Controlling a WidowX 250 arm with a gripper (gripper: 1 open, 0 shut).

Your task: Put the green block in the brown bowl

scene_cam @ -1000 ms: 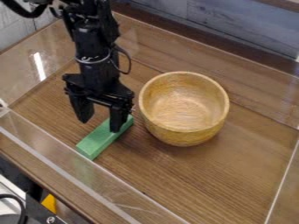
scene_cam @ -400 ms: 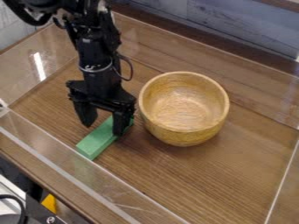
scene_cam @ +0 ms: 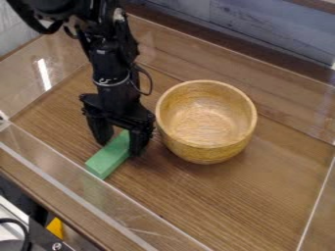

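A bright green block (scene_cam: 109, 157) lies flat on the wooden table, left of the brown bowl (scene_cam: 207, 120). The bowl is round, light tan, thick-walled and holds nothing. My gripper (scene_cam: 119, 141) hangs straight down over the block's far end, open. Its two black fingers (scene_cam: 97, 134) straddle that end, one on each side, with the tips close to the table. The block's far end is partly hidden behind the fingers. I cannot tell whether the fingers touch the block.
Clear plastic walls (scene_cam: 78, 211) fence in the wooden table (scene_cam: 249, 186) on all sides. The bowl's left wall stands just right of my right finger. Cables run down the arm (scene_cam: 102, 49) above the gripper.
The gripper has come down and slightly forward, so its open fingers now reach lower around the block's far end. Block and bowl have not moved.
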